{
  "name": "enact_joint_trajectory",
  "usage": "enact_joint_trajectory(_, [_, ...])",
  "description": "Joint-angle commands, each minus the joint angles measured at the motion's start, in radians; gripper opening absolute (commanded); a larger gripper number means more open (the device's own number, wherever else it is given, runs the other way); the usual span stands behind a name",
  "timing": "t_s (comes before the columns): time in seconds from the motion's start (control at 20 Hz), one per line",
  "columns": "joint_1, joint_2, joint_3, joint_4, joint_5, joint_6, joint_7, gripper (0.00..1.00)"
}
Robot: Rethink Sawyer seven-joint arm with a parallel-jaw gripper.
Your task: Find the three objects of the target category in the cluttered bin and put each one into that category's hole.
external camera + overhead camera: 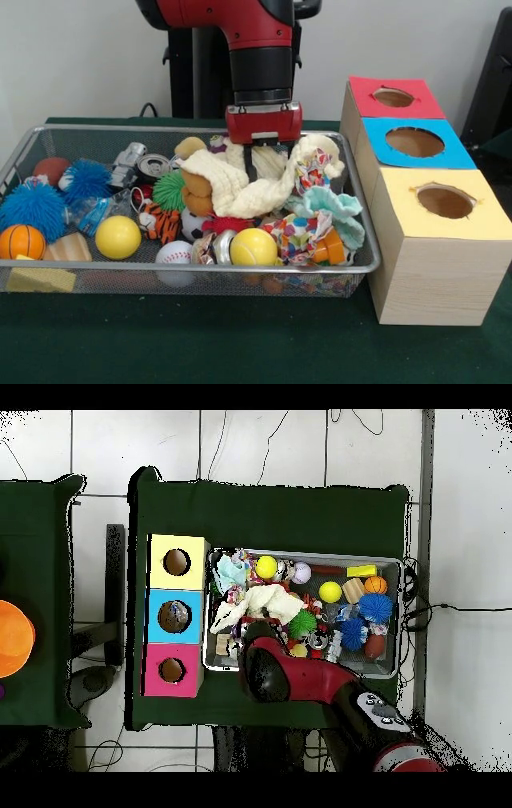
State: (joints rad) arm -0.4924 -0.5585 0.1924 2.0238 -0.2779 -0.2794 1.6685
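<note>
A wire mesh bin [364, 264] holds a heap of toys, balls and cloths. My gripper [252, 166] hangs from the red arm, lowered onto a cream knitted cloth [232, 186] in the bin's right half. A teal cloth [332, 206] and a patterned cloth [296, 232] lie to the right of it. In the overhead view the arm [270, 669] covers the gripper, and the cream cloth [262, 602] shows just beyond it. Three wooden boxes with holes stand beside the bin: red [394, 98], blue [414, 142] and yellow [444, 202].
The bin also holds two yellow balls [118, 237], a baseball [174, 254], a small basketball [22, 242], blue spiky balls [34, 206], a green spiky ball [169, 190], a tiger toy [162, 222], a can [154, 166] and a wooden block [70, 248].
</note>
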Motion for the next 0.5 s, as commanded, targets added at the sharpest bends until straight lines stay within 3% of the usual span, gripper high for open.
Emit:
enact_joint_trajectory(0.05, [-0.084,-0.058,0.082,0.046,-0.014,0.236,0.097,1.0])
enact_joint_trajectory(0.25, [-0.148,-0.177,0.136,0.058,-0.001,0.396,0.026,1.0])
enact_joint_trajectory(0.5, [-0.258,-0.212,0.195,0.034,-0.023,0.515,-0.053,1.0])
